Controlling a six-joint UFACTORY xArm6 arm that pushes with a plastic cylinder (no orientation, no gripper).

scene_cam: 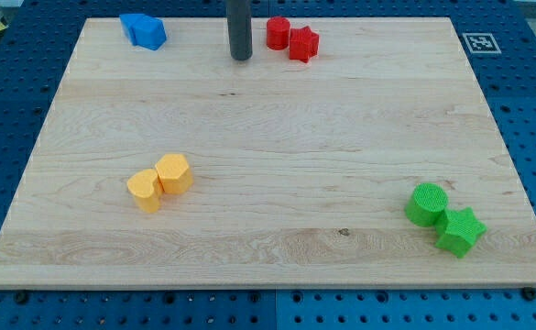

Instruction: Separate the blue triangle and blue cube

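Green blocks sitting nearest. No gripper here, so can't tell any state; my tip is hovering far side, right of the touching blue triangle and blue cube. Best wedging in between them.

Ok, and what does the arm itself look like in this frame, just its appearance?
Only my end piece shows: a straight, smooth, dark grey cylindrical rod entering from the view's top edge, with my tip cut flat at its lower end. No cables, markings, joints or gripper parts are visible; the rest of the arm is out of frame.
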